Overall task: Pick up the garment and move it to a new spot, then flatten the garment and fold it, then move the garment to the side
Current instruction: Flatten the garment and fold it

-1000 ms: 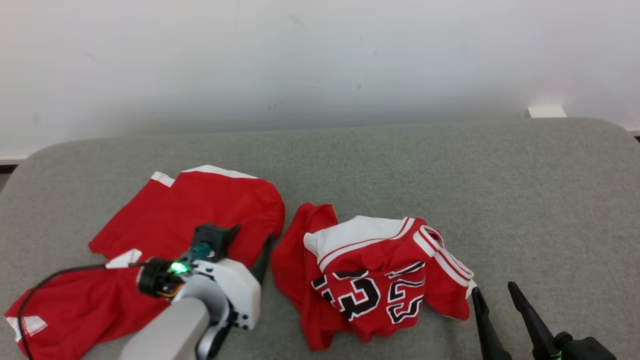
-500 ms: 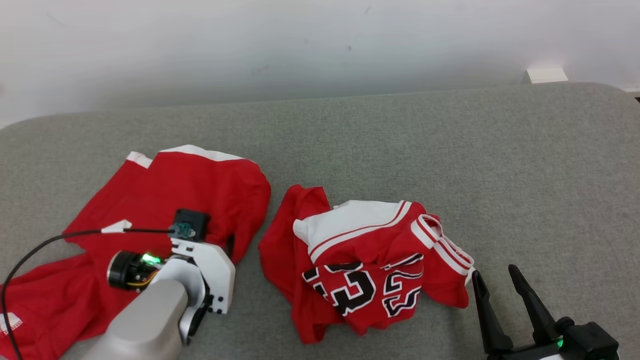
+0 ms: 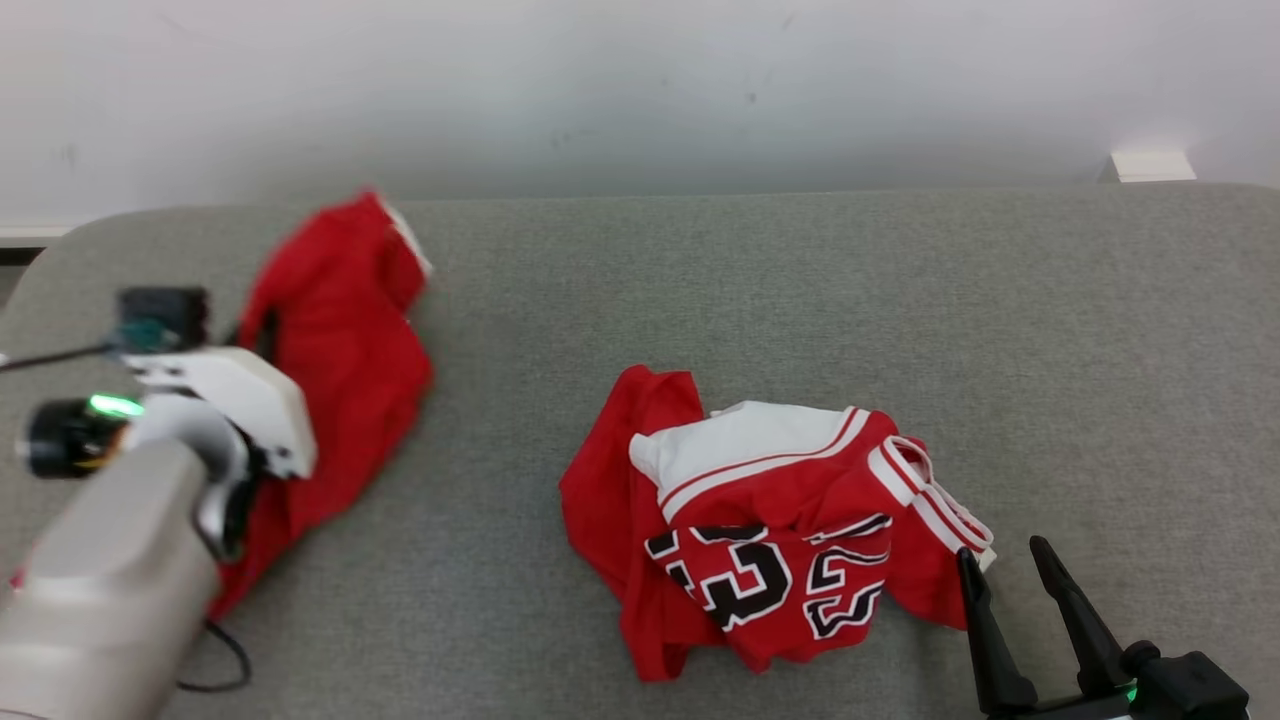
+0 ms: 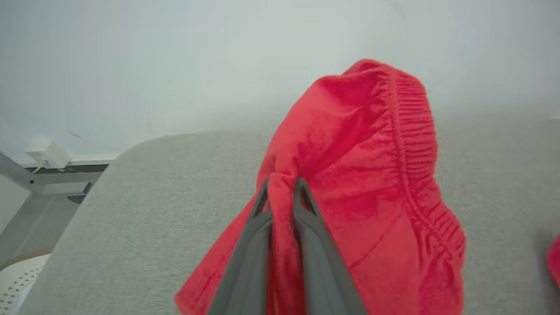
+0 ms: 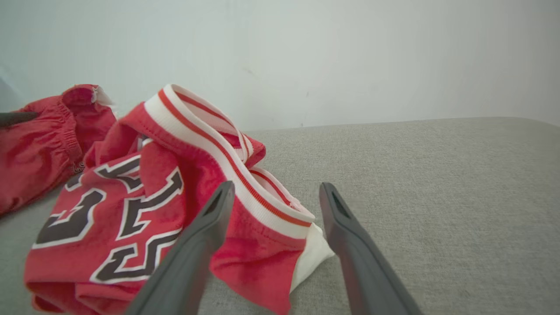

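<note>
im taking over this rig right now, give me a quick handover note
Left gripper: shut on a pinch of the red shorts, near the elastic waistband.
Right gripper: open, empty, low beside the striped edge of the crumpled jersey.
Shorts: bunched and raised at the far left of the grey surface, apart from the jersey at centre right.
Done: shorts grasped and lifted.
Left: set them down at a new spot, flatten, fold, move them aside.
</note>
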You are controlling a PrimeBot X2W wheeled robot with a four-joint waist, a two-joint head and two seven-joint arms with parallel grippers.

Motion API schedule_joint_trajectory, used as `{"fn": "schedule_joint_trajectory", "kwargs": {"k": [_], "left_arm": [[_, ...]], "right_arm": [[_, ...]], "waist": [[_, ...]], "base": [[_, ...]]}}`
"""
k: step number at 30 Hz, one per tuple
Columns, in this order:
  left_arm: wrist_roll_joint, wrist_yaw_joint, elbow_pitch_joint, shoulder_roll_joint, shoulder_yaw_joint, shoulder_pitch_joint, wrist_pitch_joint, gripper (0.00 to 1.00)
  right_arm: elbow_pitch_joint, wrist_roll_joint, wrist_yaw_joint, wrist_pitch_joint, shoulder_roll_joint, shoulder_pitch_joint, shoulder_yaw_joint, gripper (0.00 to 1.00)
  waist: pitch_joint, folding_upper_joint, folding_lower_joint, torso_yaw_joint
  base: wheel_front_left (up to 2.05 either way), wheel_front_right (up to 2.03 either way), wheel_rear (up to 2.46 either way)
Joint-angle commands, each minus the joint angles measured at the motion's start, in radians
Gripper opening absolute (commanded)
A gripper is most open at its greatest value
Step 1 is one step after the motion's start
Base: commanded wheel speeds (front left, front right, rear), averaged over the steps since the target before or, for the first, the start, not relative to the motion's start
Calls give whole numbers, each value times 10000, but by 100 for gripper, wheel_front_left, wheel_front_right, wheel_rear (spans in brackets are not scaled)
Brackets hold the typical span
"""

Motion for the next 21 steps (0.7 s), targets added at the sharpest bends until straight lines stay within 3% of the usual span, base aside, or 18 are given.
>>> {"fn": "schedule_joint_trajectory", "kwargs": {"k": [1, 13, 15, 21], "left_arm": [[-136, 54, 4, 125, 86, -136, -75, 0], [-590, 880, 39, 2427, 1299, -797, -142, 0], [-539, 1070, 158, 2538, 1294, -692, -158, 0], [-917, 795, 562, 2174, 1206, -21, 333, 0]], "right_arm": [[-22, -80, -28, 9, -50, -2, -11, 100], [-33, -94, -28, 9, -211, -69, 82, 100], [-11, -112, -28, 9, -248, -73, 108, 100], [35, -89, -28, 9, -325, -115, 188, 100]], "waist": [[26, 0, 0, 74], [286, 0, 0, 505], [301, 0, 0, 551], [443, 0, 0, 744]], "base": [[0, 0, 0], [0, 0, 0], [0, 0, 0], [0, 0, 0]]}}
